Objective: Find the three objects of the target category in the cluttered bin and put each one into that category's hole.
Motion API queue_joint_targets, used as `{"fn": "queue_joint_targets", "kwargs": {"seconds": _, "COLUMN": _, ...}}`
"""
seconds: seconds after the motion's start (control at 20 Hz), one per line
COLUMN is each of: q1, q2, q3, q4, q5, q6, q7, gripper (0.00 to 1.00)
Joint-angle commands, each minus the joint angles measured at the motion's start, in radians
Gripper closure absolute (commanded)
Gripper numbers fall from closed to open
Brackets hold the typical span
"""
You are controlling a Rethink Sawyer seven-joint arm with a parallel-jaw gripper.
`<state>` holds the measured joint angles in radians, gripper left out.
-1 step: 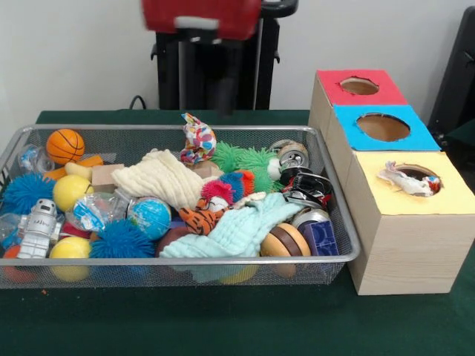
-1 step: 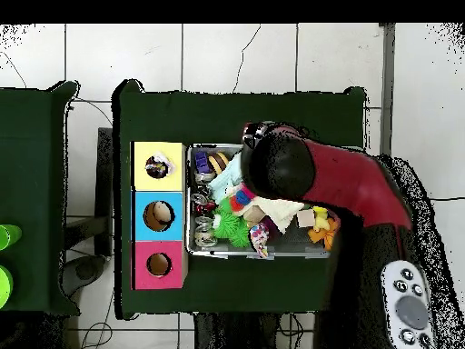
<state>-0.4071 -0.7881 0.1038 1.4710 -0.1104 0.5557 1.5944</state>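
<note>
The front view shows the whole wire bin (image 1: 223, 133) on the green surface (image 1: 223, 326); the overhead view hides much of it under the red arm (image 2: 354, 182). The gripper (image 1: 230, 96) hangs blurred above the bin's far edge, and I cannot tell whether it is released or clenched. The bin holds a basketball (image 1: 65, 145), yellow balls (image 1: 71, 191), blue spiky balls (image 1: 121, 239), a globe ball (image 1: 151, 216), a toy robot (image 1: 38, 228), a cream cloth (image 1: 157, 178), a mint cloth (image 1: 241, 226), a green furry toy (image 1: 245, 159) and cans (image 1: 291, 154). At 3 o'clock from the bin stands the wooden box (image 1: 404, 245) with red, blue and yellow tops. A crumpled plastic wrapper sits in the yellow hole (image 1: 415, 178); overhead, the blue hole (image 2: 159, 215) also holds something.
</note>
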Motion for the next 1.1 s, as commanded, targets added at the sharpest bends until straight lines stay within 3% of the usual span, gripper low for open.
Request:
{"fn": "queue_joint_targets", "kwargs": {"seconds": 0.05, "q1": -0.103, "q2": 0.087, "q3": 0.186, "q4": 0.185, "q5": -0.108, "q6": 0.130, "q7": -0.310, "gripper": 0.00}}
{"fn": "queue_joint_targets", "kwargs": {"seconds": 0.3, "q1": -0.133, "q2": 0.101, "q3": 0.233, "q4": 0.266, "q5": -0.133, "q6": 0.089, "q7": -0.222, "gripper": 0.00}}
{"fn": "queue_joint_targets", "kwargs": {"seconds": 0.8, "q1": -0.127, "q2": 0.074, "q3": 0.253, "q4": 0.416, "q5": -0.196, "q6": -0.051, "q7": -0.062, "gripper": 0.00}}
{"fn": "queue_joint_targets", "kwargs": {"seconds": 0.95, "q1": -0.105, "q2": 0.096, "q3": 0.224, "q4": 0.422, "q5": -0.249, "q6": -0.096, "q7": -0.035, "gripper": 0.00}}
{"fn": "queue_joint_targets", "kwargs": {"seconds": 1.1, "q1": -0.027, "q2": 0.147, "q3": 0.115, "q4": 0.370, "q5": -0.360, "q6": -0.119, "q7": 0.004, "gripper": 0.00}}
